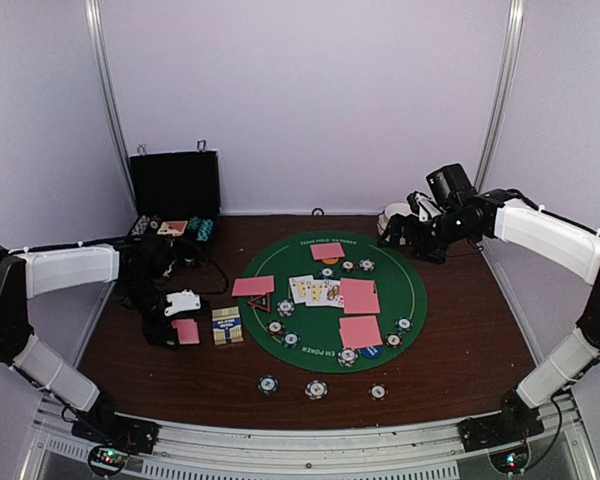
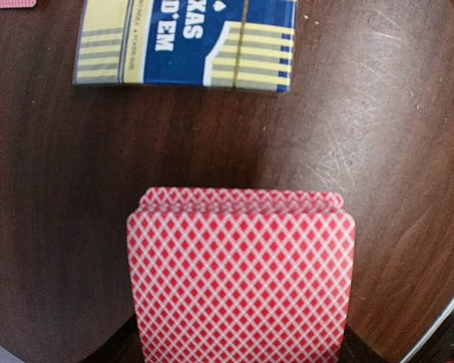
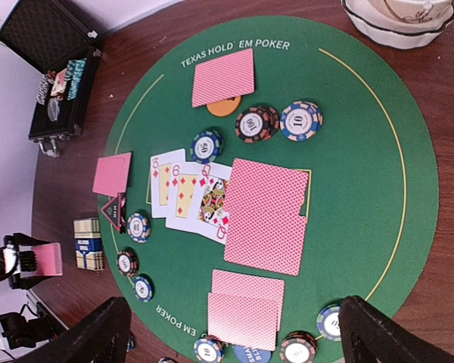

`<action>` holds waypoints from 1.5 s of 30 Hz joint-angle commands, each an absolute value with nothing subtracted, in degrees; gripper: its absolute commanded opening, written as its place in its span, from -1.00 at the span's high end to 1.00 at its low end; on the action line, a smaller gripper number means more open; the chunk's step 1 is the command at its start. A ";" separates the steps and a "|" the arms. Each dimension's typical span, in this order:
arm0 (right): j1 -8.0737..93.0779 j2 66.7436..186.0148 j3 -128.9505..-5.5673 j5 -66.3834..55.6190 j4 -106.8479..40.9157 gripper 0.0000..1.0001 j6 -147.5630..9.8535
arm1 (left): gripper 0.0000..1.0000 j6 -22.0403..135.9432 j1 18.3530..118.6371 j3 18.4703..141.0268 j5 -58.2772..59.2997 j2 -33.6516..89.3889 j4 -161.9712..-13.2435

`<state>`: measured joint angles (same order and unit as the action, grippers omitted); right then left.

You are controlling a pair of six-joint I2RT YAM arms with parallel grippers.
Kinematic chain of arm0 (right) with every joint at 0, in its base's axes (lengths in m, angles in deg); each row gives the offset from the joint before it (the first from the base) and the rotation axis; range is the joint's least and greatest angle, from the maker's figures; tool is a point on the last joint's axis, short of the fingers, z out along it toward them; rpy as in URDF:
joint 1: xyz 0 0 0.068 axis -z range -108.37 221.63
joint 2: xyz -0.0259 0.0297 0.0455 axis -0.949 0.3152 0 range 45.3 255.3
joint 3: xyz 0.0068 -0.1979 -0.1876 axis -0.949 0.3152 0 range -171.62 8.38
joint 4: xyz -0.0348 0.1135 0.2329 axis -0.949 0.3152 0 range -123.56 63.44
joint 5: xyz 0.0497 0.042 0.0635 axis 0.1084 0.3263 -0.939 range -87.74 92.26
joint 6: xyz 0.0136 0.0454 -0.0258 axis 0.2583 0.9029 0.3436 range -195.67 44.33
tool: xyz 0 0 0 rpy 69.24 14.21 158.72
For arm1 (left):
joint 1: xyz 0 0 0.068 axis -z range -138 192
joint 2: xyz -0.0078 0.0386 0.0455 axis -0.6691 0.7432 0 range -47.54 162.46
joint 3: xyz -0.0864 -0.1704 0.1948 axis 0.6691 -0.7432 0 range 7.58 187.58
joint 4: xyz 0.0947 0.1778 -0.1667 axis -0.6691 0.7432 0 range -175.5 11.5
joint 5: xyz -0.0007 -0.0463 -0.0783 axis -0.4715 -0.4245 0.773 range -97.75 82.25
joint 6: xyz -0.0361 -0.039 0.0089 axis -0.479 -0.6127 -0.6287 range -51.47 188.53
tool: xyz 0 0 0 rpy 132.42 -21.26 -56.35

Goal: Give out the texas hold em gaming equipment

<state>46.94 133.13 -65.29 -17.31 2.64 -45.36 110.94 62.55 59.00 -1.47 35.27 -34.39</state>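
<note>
- Green felt mat [image 1: 412, 300] on the wooden surface [image 1: 460, 340] already carries most of the layout. Three face-up cards [image 3: 185, 197] lie in its middle, with pink-backed cards [image 3: 265, 215] face down just beside them.
- More face-down cards lie at three places: the far seat, over an orange disc [image 3: 225, 107]; the left edge, next to the triangular marker [image 3: 115, 212]; and the near seat, beside a blue disc [image 3: 251, 354].
- Poker chips [image 3: 300, 120] are grouped by the seats, while three loose chips [image 1: 316, 389] lie on bare wood just off the mat's near edge.
- My left end effector [image 1: 183, 330] is clamped on the deck [image 2: 242, 280], over the wood near the card box [image 2: 185, 38], left of the mat.
- My right end effector [image 3: 236, 318] is spread wide and empty, up by the white bowls [image 3: 397, 23] at the mat's far right.
- I judge the deal well advanced. Probably left are a couple more board cards from the deck and a place for the loose chips. Whether the chips in the black case [image 1: 175, 185] are also needed, I cannot tell.
</note>
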 commanded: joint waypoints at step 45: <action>53.82 104.36 -15.43 50.01 -46.69 -0.99 -69.88 | -0.95 73.92 42.79 33.81 8.37 35.00 -119.09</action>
<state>51.92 102.77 -21.21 45.70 -26.86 -63.81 78.79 43.43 36.94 9.09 32.21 -96.49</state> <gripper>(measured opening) 0.995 0.976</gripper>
